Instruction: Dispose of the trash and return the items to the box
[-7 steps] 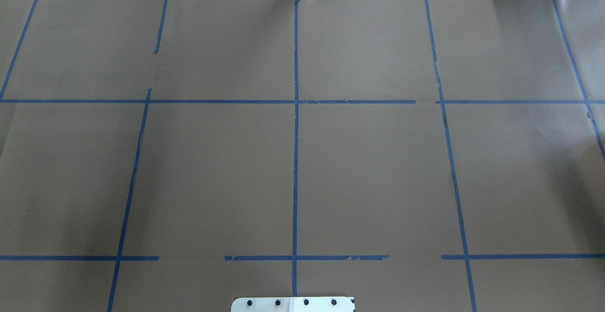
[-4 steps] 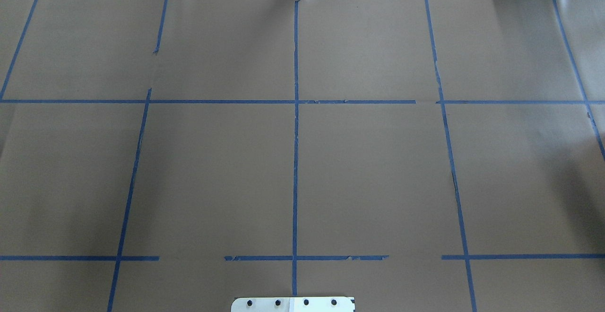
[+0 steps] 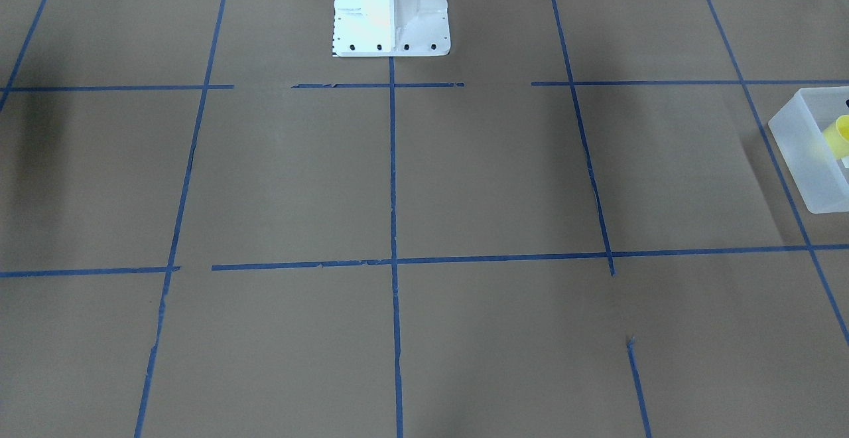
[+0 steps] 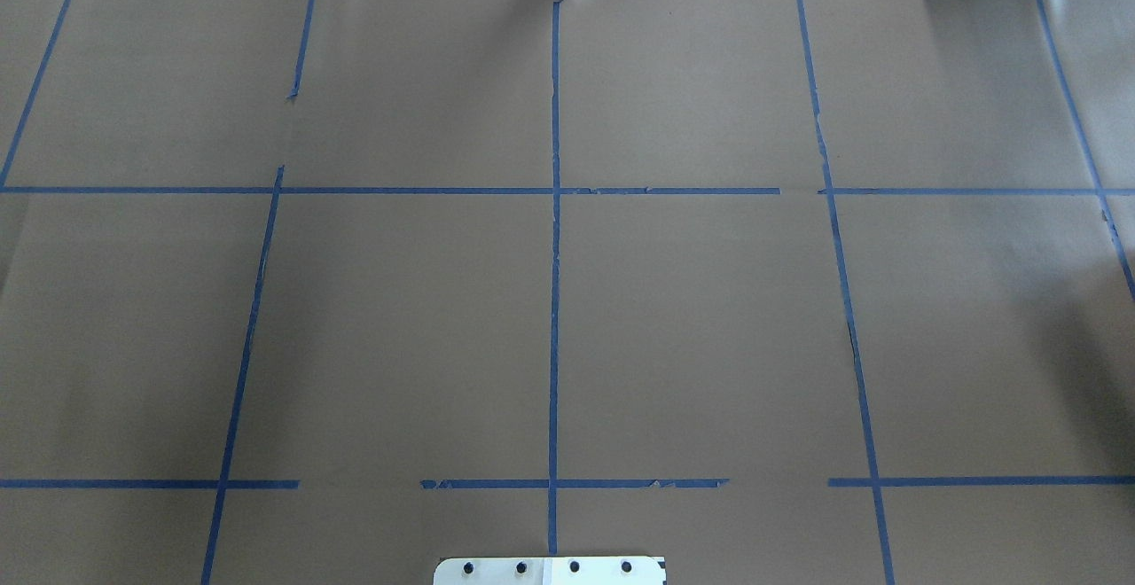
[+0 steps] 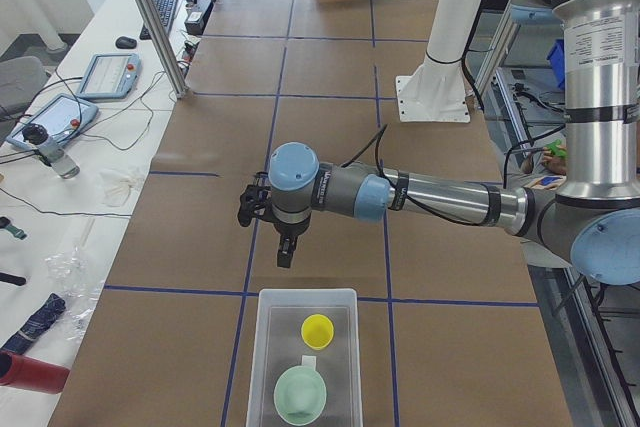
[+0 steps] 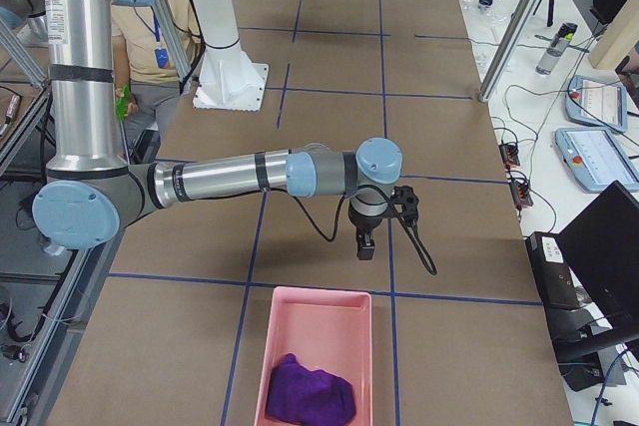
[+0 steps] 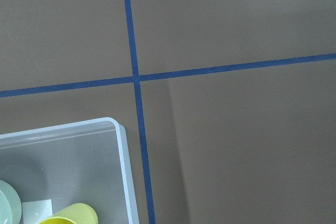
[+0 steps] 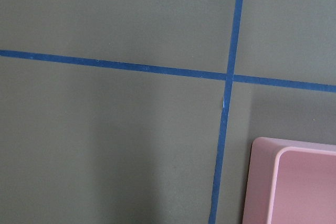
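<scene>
Exterior left view: the yellow cup (image 5: 318, 330) is seen inside the box (image 5: 268, 347), just beside a pale green cup (image 5: 300, 396); the box is set on the brown-papered table (image 5: 330, 147) at the robot's left end; the left gripper (image 5: 285, 257) is held above the paper near the box's end, apart from it, pointing down; how wide its fingers stand cannot be told; on the exterior right view the right gripper (image 6: 365, 246) is held pointing down near a pink bin (image 6: 262, 366), in which a purple cloth (image 6: 308, 398) is laid; its opening cannot be told either.
</scene>
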